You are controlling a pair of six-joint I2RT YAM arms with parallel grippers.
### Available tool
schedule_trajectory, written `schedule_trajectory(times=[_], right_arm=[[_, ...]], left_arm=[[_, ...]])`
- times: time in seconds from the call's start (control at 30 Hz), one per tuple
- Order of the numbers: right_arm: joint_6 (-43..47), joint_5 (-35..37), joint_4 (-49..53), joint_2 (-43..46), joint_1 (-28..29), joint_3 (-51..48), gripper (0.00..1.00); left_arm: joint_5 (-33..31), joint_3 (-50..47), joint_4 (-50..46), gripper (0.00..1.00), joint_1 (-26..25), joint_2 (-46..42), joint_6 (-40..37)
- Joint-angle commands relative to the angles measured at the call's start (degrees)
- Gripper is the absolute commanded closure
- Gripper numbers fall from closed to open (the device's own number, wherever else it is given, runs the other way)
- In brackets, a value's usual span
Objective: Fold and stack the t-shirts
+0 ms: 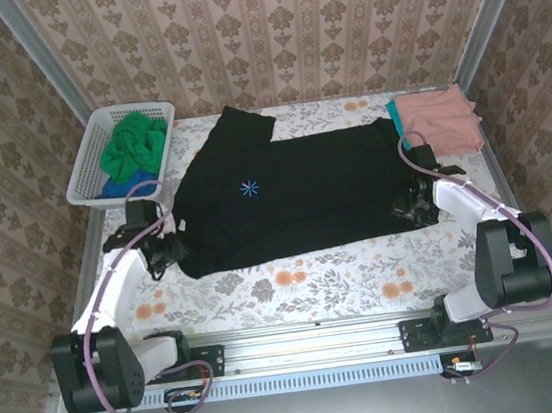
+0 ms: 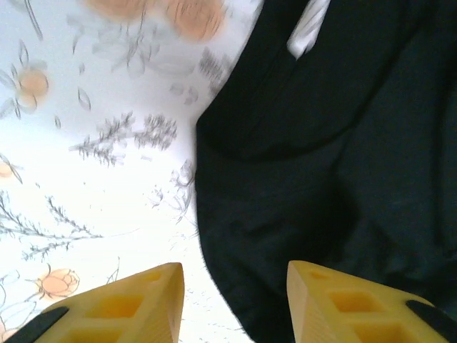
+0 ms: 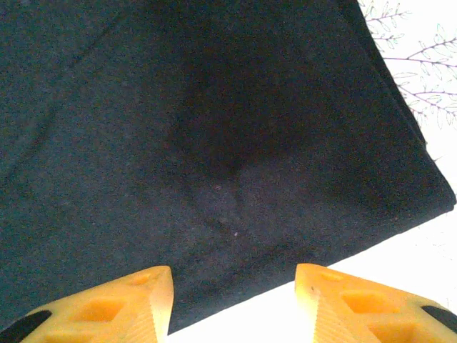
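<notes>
Five t-shirts are on one table [image 1: 296,285] covered in a floral cloth. One black t-shirt [image 1: 295,199] takes up most of the middle, spread flat with its collar end towards the left and its hem end towards the right, one sleeve pointing to the far edge. One white lattice basket [image 1: 85,169] stands at the far left corner, and in it one green t-shirt [image 1: 135,143] lies bunched on top of one blue t-shirt [image 1: 118,189]. One salmon pink t-shirt [image 1: 441,118] lies folded at the far right corner, with one teal t-shirt [image 1: 395,114] showing as a thin strip at its left edge.

Two grippers sit at opposite ends of the black t-shirt. The left gripper [image 2: 234,268] hovers at the collar edge, its fingers apart and nothing between them. The right gripper [image 3: 234,269] hovers over the hem edge, fingers likewise apart and holding nothing.

One small blue star mark [image 1: 250,189] sits on the black t-shirt, and one white label [image 2: 307,25] shows at its collar.
</notes>
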State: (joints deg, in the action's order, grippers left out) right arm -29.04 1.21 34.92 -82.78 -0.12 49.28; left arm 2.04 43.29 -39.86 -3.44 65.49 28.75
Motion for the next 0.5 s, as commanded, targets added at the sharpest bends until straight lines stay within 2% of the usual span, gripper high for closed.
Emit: schedule_trajectory(times=[0.0,0.1,0.17,0.23,0.33,0.47], right_arm=[[0.3,-1.5,1.1,-1.4,-0.1,0.7,0.50],[0.4,-1.5,1.0,-4.1,-0.1,1.9,0.51],[0.4,-1.4,0.4,-5.0,-0.1,2.0,0.51],[0.2,-1.5,0.1,-5.7,-0.1,2.2,0.51],[0.1,-2.0,-0.8,-6.2,-0.1,1.9,0.51],[0.3,-2.0,-1.0,-6.8,-0.1,1.6,0.51]], left_arm=[[-0.3,4.0,-0.6,0.54,-4.0,-0.4,-0.5],[-2.1,8.8,-0.9,0.53,-10.7,5.0,-1.0],[-0.4,10.5,1.7,0.53,-14.2,9.5,-0.7],[1.2,12.8,4.3,0.58,-16.8,14.8,-0.2],[2.6,16.7,6.3,0.64,-19.5,22.5,0.2],[3.1,19.9,6.1,0.59,-21.3,30.0,1.4]])
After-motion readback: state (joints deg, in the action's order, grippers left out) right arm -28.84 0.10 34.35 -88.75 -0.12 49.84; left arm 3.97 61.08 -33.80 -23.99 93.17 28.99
